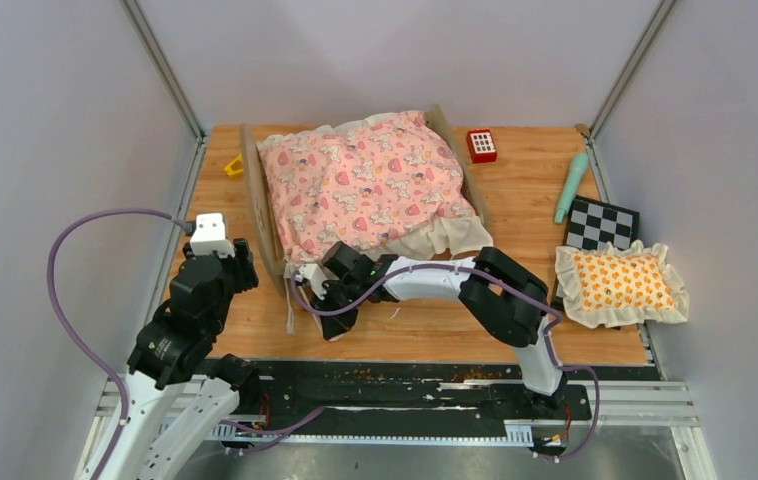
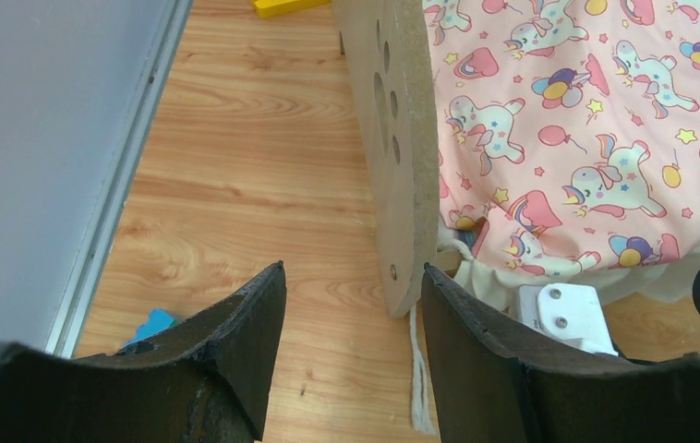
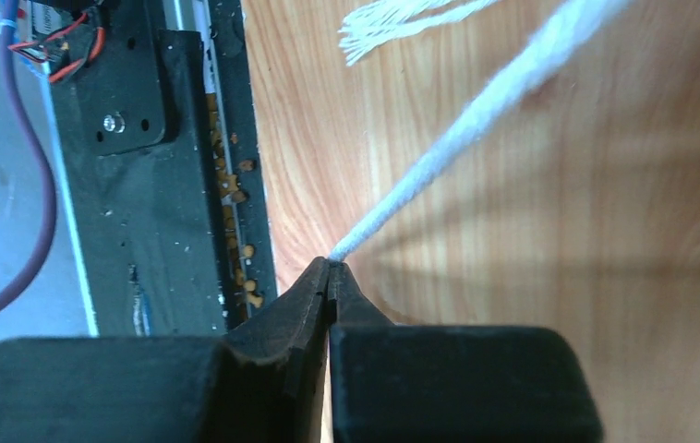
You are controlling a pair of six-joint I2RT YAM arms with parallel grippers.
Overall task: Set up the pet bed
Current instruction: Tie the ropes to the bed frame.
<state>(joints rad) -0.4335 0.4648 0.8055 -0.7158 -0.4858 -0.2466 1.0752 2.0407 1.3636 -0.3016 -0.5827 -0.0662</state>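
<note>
From above, the pet bed (image 1: 365, 185) stands at the far middle of the table (image 1: 555, 330), turned a little askew. Its pink quilt (image 1: 355, 180) with the unicorn print covers nearly the whole frame. It lies rumpled, and its cream ruffle hangs over the near right corner. The mattress is hidden under it. The orange pillow (image 1: 620, 283) lies well apart, at the right edge. The right gripper (image 1: 335, 295) reaches across to the near left corner of the bed, and the left gripper (image 1: 240, 268) hangs just beside that corner.

In the left wrist view, the left gripper (image 2: 351, 277) has its fingers wide apart and holds nothing. The headboard (image 2: 402, 138), of light wood with the holes of a paw print, stands upright and is seen on edge beyond the fingertips. A white string (image 2: 417, 369) hangs from its lower corner down to the table.

In the right wrist view, the right gripper (image 3: 330, 277) is closed on a white cord (image 3: 476, 120), only with the very tips of the fingers. The cord runs straight and tight, up to the right. I cannot tell if it is the same as the string.

The danger, I think, is here. The hold is so small that a stronger pull can let the cord slip out. If it holds, the pull can drag the light bed over the table, or disturb the quilt even more.
</note>
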